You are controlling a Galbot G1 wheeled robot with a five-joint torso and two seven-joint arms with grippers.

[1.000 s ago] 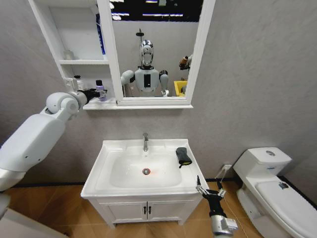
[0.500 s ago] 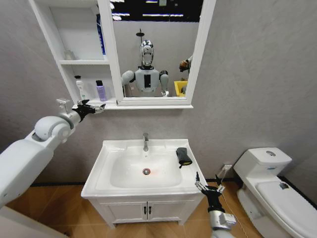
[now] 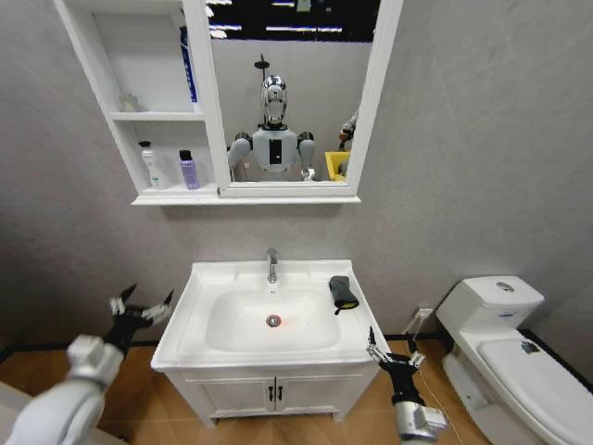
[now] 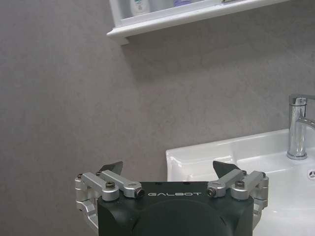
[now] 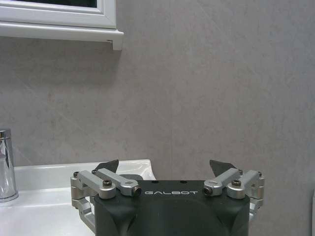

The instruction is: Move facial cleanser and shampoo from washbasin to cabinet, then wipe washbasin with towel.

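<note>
The facial cleanser and shampoo are a white bottle [image 3: 148, 165] and a purple bottle [image 3: 189, 171]. Both stand side by side on the lower open shelf of the cabinet [image 3: 167, 198]. In the left wrist view the white bottle [image 4: 139, 6] and the cabinet shelf [image 4: 197, 14] are high above. The dark towel [image 3: 343, 291] lies folded on the washbasin [image 3: 199, 278] rim, right of the bowl. My left gripper [image 3: 139, 311] [image 4: 169, 167] hangs open and empty, low beside the washbasin's left edge. My right gripper [image 3: 393, 350] [image 5: 165, 166] is open and empty by the front right corner.
A chrome tap [image 3: 271, 265] stands at the back of the washbasin rim [image 4: 211, 152]. A white toilet [image 3: 500, 343] sits to the right. Below the basin is a two-door vanity [image 3: 273, 394]. The mirror [image 3: 292, 93] shows my reflection. Grey wall lies behind.
My left arm has dropped from the cabinet shelf to beside the washbasin's left edge, its gripper empty. The two bottles stay on the shelf. The right gripper has barely moved.
</note>
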